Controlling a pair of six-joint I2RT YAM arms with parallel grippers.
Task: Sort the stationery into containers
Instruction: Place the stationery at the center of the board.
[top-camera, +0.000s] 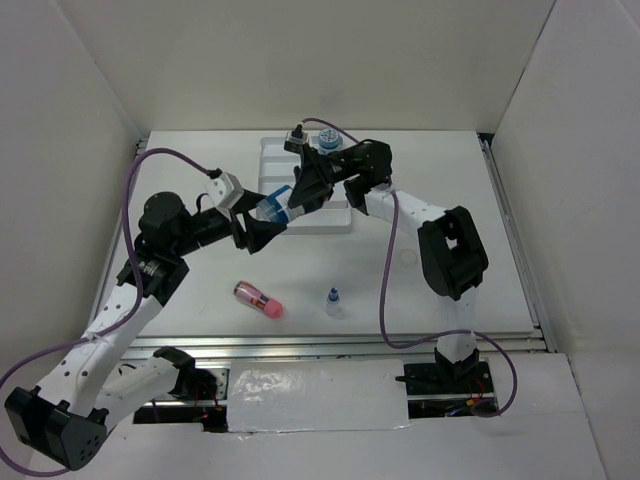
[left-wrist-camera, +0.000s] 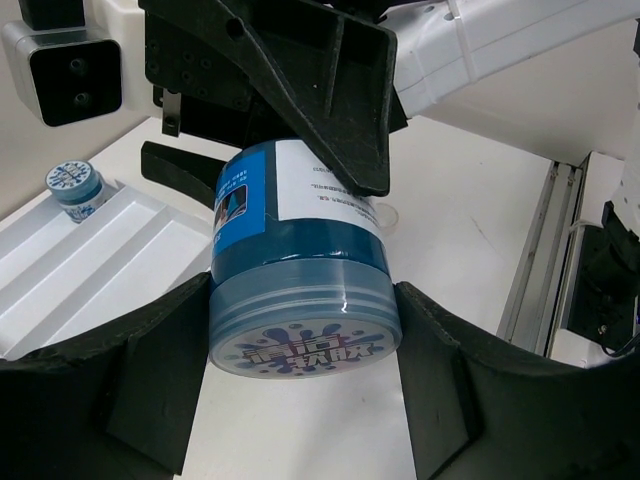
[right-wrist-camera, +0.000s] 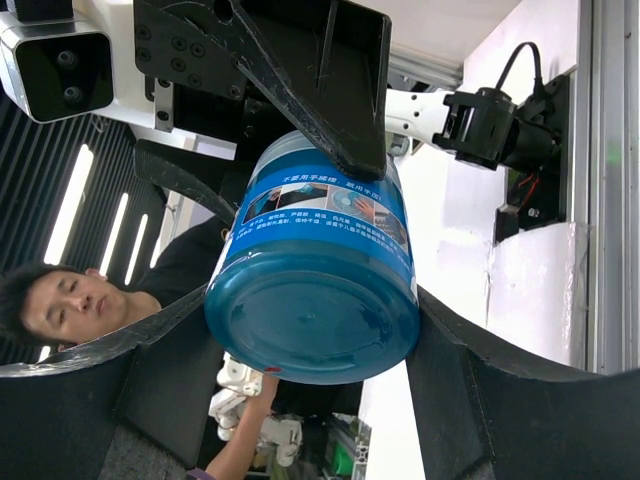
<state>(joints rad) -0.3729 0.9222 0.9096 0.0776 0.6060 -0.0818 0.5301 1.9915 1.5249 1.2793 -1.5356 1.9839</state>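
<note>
Top view: left hand and right hand meet over the near end of the white tray. Between them is a blue pot, lying on its side in the air. A second blue pot stands at the tray's far end. On the bench, well apart from the tray: pink tube, small bottle near it, white ring further right.

Left wrist view: the carried pot's lid faces the camera. Left hand's fingers press either side of the lid, clamped on it. Right hand's fingers grip the body from above. Tray compartments lie below left.

Right wrist view: the pot's base faces the camera. Right hand's fingers are clamped on both sides of it. Left hand's fingers reach in from above.
</note>
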